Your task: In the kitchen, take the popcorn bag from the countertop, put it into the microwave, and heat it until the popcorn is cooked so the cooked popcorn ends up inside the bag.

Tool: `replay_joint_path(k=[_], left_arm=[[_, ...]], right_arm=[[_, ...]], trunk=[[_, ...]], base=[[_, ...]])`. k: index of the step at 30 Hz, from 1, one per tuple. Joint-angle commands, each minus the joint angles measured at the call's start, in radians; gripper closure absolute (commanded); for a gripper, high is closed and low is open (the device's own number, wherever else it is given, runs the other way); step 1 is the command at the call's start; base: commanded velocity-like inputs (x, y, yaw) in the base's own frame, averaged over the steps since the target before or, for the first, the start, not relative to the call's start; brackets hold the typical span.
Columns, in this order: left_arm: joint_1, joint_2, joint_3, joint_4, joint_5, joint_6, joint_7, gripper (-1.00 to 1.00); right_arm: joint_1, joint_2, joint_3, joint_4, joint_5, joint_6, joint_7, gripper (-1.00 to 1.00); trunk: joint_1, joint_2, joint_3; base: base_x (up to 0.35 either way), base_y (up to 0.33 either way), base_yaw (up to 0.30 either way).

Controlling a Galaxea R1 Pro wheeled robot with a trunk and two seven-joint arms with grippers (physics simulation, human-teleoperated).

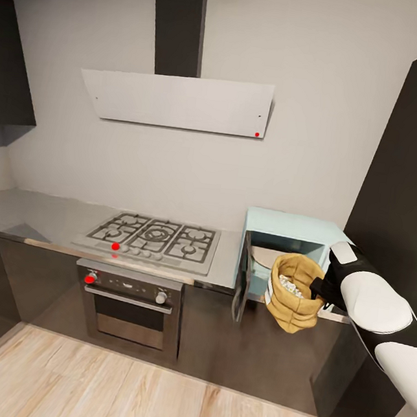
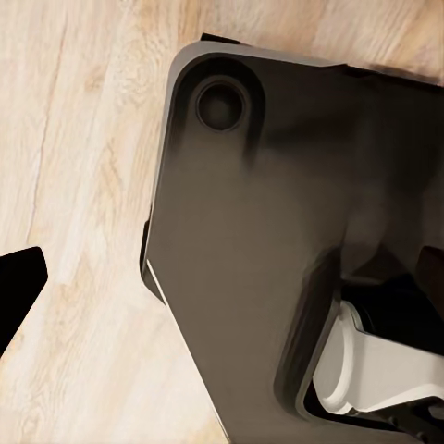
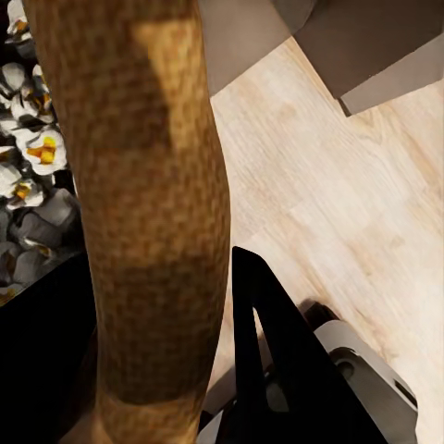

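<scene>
While my head camera sweeps from the left, I count one long grey countertop (image 1: 35, 213) with a brushed-metal sheen, bending round the left corner over dark glossy cabinet fronts (image 1: 23, 283). Set into it is one gas hob (image 1: 154, 238) with five burner grates and a row of small knobs along its near edge, one of them red. Below sits one dark built-in oven (image 1: 130, 306) with two knobs, a red one at the left and a pale one at the right. Above hangs one flat pale hood (image 1: 179, 100) with a single red dot near its right end. Further right stands one microwave (image 1: 287, 234), a pale mint box with its dark door (image 1: 243, 284) swung open toward me and a pale round plate inside. Just in front of that opening hangs one popcorn bag (image 1: 296, 294), tan woven burlap with a rolled rim and wrinkled sides, clear of the counter, holding a heap of popcorn (image 1: 289, 287) in whitish puffs; my right wrist camera shows those puffs with yellow centres. My right gripper (image 1: 319, 287) pinches the bag's rim on its right side, one dark finger (image 3: 268, 361) lying against the outer weave. That arm reaches in from the right, its white rounded shells bent toward the microwave. My left wrist camera looks down on plank floor (image 2: 65, 139) and the robot's dark base (image 2: 268, 213); I cannot tell whether the left gripper (image 2: 14, 287) is open or closed.
</scene>
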Motion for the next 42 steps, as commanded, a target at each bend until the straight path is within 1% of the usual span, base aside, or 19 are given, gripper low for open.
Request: replay_joint_path(k=[1, 9, 15, 20, 24, 38, 42], left_arm=[[-0.001, 0.0, 0.004, 0.0, 0.0, -0.001, 0.002, -1.0], [0.0, 0.0, 0.004, 0.0, 0.0, -0.001, 0.002, -1.0], [-0.001, 0.0, 0.004, 0.0, 0.0, -0.001, 0.002, -1.0], [0.0, 0.0, 0.004, 0.0, 0.0, -0.001, 0.002, -1.0], [0.0, 0.0, 0.004, 0.0, 0.0, -0.001, 0.002, -1.0], [0.0, 0.001, 0.004, 0.0, 0.0, -0.001, 0.002, -1.0], [0.0, 0.001, 0.004, 0.0, 0.0, -0.001, 0.002, -1.0]], right_arm=[[-0.001, 0.0, -0.003, -0.001, -0.003, 0.003, -0.004, 1.0], [0.004, 0.0, -0.003, -0.001, -0.003, 0.005, -0.007, 1.0], [0.005, 0.0, -0.003, -0.001, -0.003, 0.006, -0.008, 1.0], [0.005, -0.001, -0.003, -0.001, -0.003, 0.006, -0.008, 1.0], [0.005, -0.001, -0.004, -0.001, -0.003, 0.006, -0.007, 1.0], [0.005, -0.001, -0.003, -0.001, -0.002, 0.007, -0.007, 1.0], [0.005, -0.001, -0.003, -0.001, -0.001, 0.008, -0.007, 1.0]], trunk=[[0.001, -0.002, -0.002], [0.001, -0.002, -0.002], [0.001, -0.002, -0.002], [0.001, -0.002, -0.002], [0.001, -0.002, -0.002], [0.001, -0.002, -0.003], [0.001, -0.002, -0.003]], base=[[0.006, -0.009, 0.0], [0.001, -0.002, 0.01], [0.0, -0.008, 0.206], [0.057, -0.224, 0.125], [0.057, -0.22, 0.017], [0.045, -0.055, 0.001], [0.284, -0.001, 0.0]])
